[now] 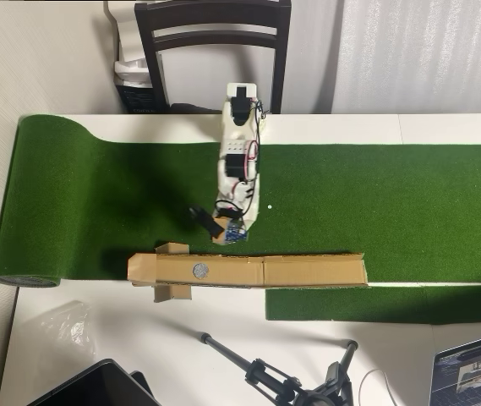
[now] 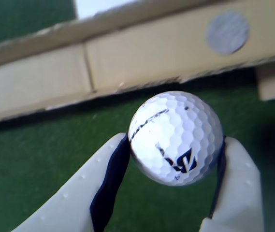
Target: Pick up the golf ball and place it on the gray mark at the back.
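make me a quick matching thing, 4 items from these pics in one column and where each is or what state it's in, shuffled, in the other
Things:
1. golf ball
2. gray mark
3. cardboard strip
4. tripod

Places or states:
A. lying on the white table, off the turf
B. clamped between the gripper fingers
C. a round spot on the cardboard
D. stretched along the edge of the green turf

Pairs: 1-B, 2-C, 3-D, 4-A
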`<state>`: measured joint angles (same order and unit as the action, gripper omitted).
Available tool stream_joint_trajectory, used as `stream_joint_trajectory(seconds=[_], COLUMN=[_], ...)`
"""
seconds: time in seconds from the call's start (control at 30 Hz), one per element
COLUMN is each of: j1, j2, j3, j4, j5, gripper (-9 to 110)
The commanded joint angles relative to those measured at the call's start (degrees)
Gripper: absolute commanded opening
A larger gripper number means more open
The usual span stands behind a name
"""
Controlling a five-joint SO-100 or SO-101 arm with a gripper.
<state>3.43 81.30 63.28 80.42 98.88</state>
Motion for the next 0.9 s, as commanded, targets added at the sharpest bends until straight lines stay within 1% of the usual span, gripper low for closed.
stream_joint_trajectory(seconds=[0.0,0.1,0.27,0.47,0.7,0.87], j1=[1.2,1.8,2.5,4.0,4.0,4.0], j2=[8.3,7.8,7.6,7.4,8.2,8.3], j3=[-5.4,-5.0,-4.9,-4.2,6.6,8.3], j4=[-2.3,-2.6,-7.8,-8.1,-20.0,-21.4], j5=[-2.1,-2.6,-5.5,-6.6,-7.0,-7.0], gripper=[22,22,22,22,22,22])
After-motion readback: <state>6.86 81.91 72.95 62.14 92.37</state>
